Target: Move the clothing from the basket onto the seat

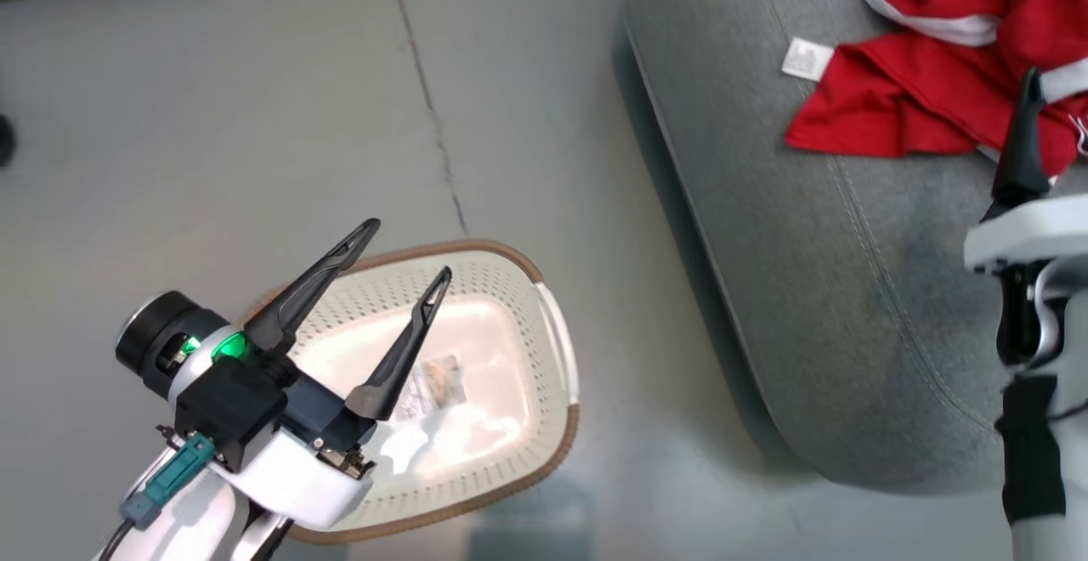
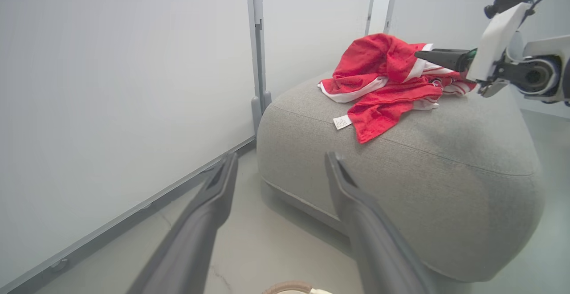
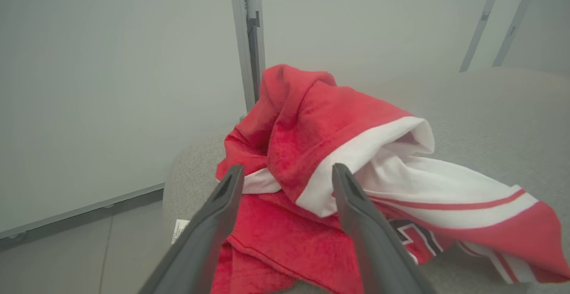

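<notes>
presently: clothing (image 1: 918, 93), upper right of head view, lay on seat (image 1: 807, 289) just beyond right gripper (image 3: 287, 170), splayed and empty; left gripper (image 1: 410, 247) gaped over basket (image 1: 518, 348).

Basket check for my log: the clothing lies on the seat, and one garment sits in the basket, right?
No. The clothing lies on the seat, but the head view shows the basket holding no garment, just a label on its bottom.

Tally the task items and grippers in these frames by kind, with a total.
clothing heap: 1 (red and white; garments in it cannot be counted apart)
basket: 1
seat: 1
grippers: 2 (left gripper, right gripper, both open)
Total: 5
</notes>
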Tool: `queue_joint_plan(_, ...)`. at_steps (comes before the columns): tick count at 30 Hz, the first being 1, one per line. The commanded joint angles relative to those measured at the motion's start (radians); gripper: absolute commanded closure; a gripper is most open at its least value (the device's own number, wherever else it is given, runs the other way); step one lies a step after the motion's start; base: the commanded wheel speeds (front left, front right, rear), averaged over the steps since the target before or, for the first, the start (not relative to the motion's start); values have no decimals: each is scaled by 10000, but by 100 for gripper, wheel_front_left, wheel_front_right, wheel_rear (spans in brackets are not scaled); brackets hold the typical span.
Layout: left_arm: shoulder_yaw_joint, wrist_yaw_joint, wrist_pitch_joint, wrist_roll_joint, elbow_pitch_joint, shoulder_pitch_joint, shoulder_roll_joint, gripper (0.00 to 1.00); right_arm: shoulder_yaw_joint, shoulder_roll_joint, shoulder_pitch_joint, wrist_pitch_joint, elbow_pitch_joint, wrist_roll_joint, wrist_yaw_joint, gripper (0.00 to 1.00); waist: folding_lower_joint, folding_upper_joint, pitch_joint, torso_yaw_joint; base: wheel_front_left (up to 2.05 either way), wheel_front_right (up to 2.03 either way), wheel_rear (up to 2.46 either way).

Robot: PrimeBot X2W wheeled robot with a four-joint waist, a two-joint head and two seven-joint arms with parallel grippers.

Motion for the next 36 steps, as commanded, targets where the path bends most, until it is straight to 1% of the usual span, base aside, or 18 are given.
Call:
queue_joint_plan(1,116,129,-82,-157,204,148,-187,0,158,-75,558,-33,-395,27,3,0,0,-1,-801,764,0,0,0)
queue_joint_plan(3,230,230,-107,-304,433,269,-401,0,345,-81,1096,56,-907,-29,3,0,0,-1,-1128,1071,0,0,0)
queue_joint_plan(8,644,520,-158,-583,889,552,-802,0,1198,-82,2270,498,-2407,359,3,0,0,-1,-1768,1687,0,0,0)
queue_joint_plan(9,644,520,-158,-583,889,552,-802,0,1198,-82,2270,498,-2407,359,3,0,0,-1,-1768,1687,0,0,0)
queue_joint_plan(14,1184,772,-171,-772,1176,857,-1107,0,2071,-82,3244,879,-3876,823,3,0,0,-1,-2241,2158,0,0,0)
queue_joint_plan(19,1833,988,-175,-883,1316,1200,-1337,0,2796,-79,3955,1169,-4884,1185,3,0,0,-1,-2626,2517,0,0,0)
queue_joint_plan(26,2819,1127,-166,-1038,1463,1584,-1616,0,3325,-82,4648,1414,-5647,1415,3,0,0,-1,-3115,2837,0,0,0)
queue_joint_plan(33,3832,1262,-166,-1007,1347,1997,-1842,0,3498,-76,5238,1503,-5835,1531,3,0,0,-1,-3517,2981,0,0,0)
queue_joint_plan(36,4126,1219,-166,-916,1272,2233,-1910,0,3496,-75,5497,1527,-5846,1590,3,0,0,-1,-3624,3006,0,0,0)
